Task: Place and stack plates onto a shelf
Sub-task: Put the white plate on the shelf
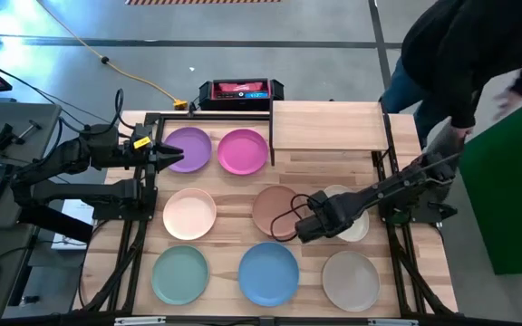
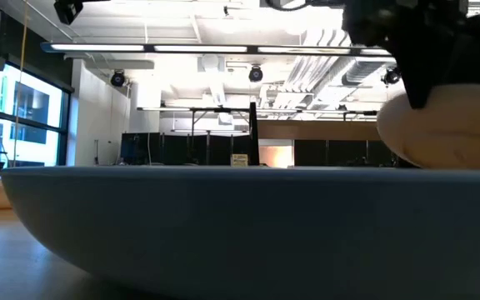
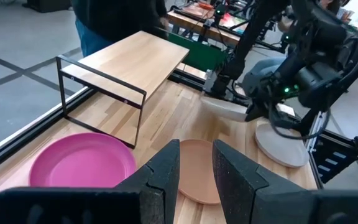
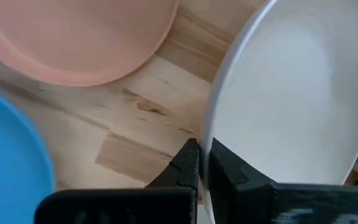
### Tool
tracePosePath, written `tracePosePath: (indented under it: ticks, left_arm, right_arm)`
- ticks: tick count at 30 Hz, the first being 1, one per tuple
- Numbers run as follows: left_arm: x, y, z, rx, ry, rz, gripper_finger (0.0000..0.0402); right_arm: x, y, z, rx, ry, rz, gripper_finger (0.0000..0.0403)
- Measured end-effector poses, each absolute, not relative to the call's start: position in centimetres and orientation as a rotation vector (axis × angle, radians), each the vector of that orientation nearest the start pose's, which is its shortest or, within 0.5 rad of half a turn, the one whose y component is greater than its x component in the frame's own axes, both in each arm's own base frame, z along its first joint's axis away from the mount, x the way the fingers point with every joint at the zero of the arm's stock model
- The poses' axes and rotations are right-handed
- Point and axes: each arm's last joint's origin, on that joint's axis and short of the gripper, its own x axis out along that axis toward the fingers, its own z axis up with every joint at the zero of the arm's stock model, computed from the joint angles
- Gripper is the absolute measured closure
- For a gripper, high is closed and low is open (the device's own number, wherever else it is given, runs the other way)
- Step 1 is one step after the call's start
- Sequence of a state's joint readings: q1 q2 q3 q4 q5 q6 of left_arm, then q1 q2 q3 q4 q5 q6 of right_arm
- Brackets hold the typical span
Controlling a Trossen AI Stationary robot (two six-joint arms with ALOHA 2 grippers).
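Observation:
Eight round plates lie on the wooden table in the high view: purple (image 1: 193,149), magenta (image 1: 243,151), peach (image 1: 189,214), terracotta (image 1: 270,208), mint (image 1: 179,274), blue (image 1: 268,273), one beige (image 1: 350,280) and a second beige plate (image 1: 352,217). The shelf (image 1: 327,125) stands at the far edge with a bare top. My right gripper (image 1: 311,222) is shut on the second beige plate, between it and the terracotta one. My left gripper (image 1: 172,154) hovers open over the purple plate's left rim, touching nothing. My right gripper (image 4: 202,152) pinches the beige plate's rim (image 4: 209,134) on the side facing the terracotta plate, one finger (image 4: 229,171) inside the dish and the other outside. The fingers point nearly straight down, the arm coming from the table's right. The plate (image 3: 225,107) sits tilted, its gripped side raised off the table.
A person in dark clothes (image 1: 460,54) bends over the table's far right corner, beside the shelf. A black and red device (image 1: 236,91) sits behind the far edge. In the low view the blue plate's rim (image 2: 223,217) fills the foreground.

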State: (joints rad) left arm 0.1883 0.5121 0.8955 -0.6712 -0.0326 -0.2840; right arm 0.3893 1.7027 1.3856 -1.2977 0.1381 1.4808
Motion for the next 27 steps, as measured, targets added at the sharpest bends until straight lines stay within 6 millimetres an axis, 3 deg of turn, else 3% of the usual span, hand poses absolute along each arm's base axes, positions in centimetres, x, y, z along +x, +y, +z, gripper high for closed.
tracePosePath:
  ticks: [8, 16, 21, 27]
  left_arm:
    - [8.5, 1.7, 35.1, -0.305, 0.27, 0.261, 0.0316]
    - [8.5, 1.7, 35.1, -0.305, 0.27, 0.261, 0.0316]
    - [8.5, 1.7, 35.1, -0.306, 0.268, 0.261, 0.0316]
    - [8.5, 1.7, 35.2, -0.306, 0.267, 0.262, 0.0316]
  right_arm:
    - [28.6, 11.2, 29.3, 0.73, 1.245, -0.892, 0.0403]
    - [28.2, 10.7, 35.2, 0.685, 1.149, -0.846, 0.0403]
    - [28.5, 9.1, 38.2, 0.629, 1.01, -0.795, 0.0403]
    - [29.2, 5.7, 40.0, 0.524, 0.975, -0.767, 0.0403]
